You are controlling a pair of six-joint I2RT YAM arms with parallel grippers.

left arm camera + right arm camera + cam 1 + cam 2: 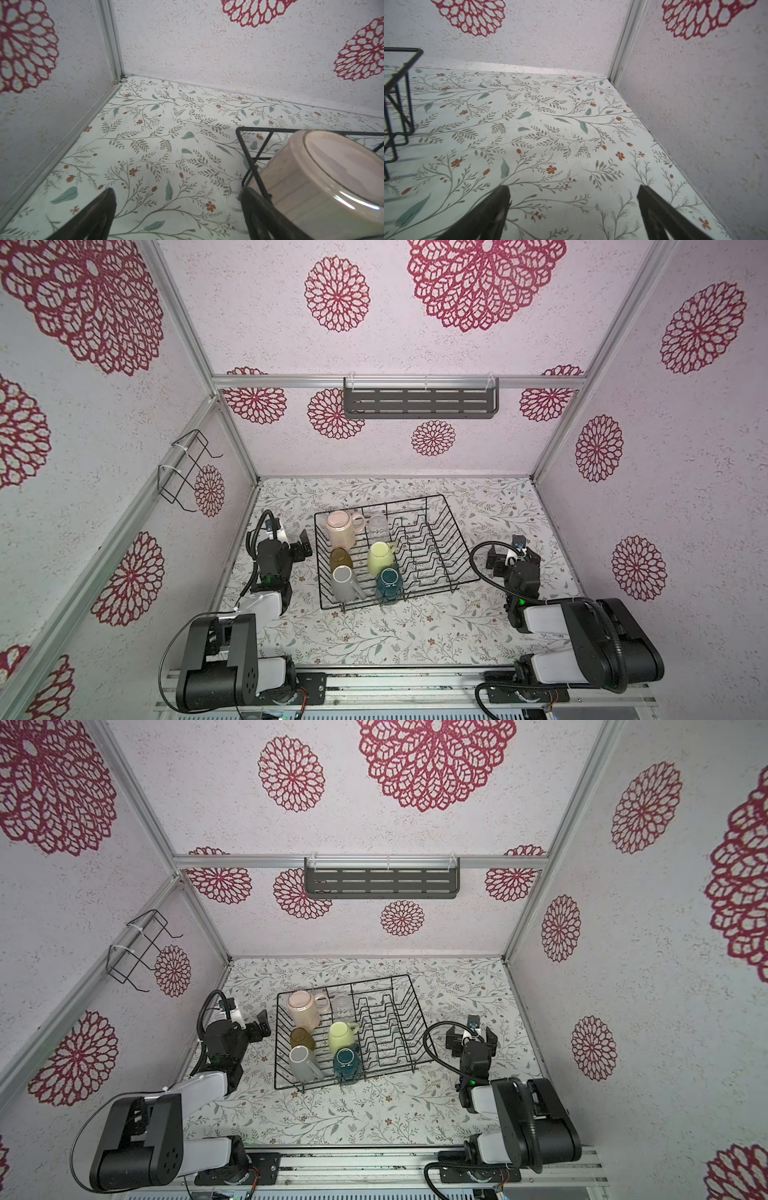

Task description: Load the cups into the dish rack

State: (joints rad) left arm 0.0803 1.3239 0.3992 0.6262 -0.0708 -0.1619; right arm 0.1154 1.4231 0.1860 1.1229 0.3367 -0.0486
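In both top views the black wire dish rack [428, 551] [390, 1031] stands mid-table, and all the cups I see are upside down in its left half. They are a pink mug [340, 526], a clear glass [378, 524], an amber tumbler [340, 559], a yellow-green mug [380, 558], a grey mug [345, 583] and a teal mug [389, 585]. My left gripper [297, 545] [178, 193] hovers open and empty beside the rack's left rim [291, 130], next to the pink mug [322, 182]. To the rack's right, my right gripper [514, 562] [573, 187] is open and empty.
A grey slotted shelf [419, 400] hangs on the back wall and a small black wire holder [183, 472] on the left wall. Patterned walls close in three sides of the floral table [374, 639]. The rack's corner [404, 49] shows in the right wrist view.
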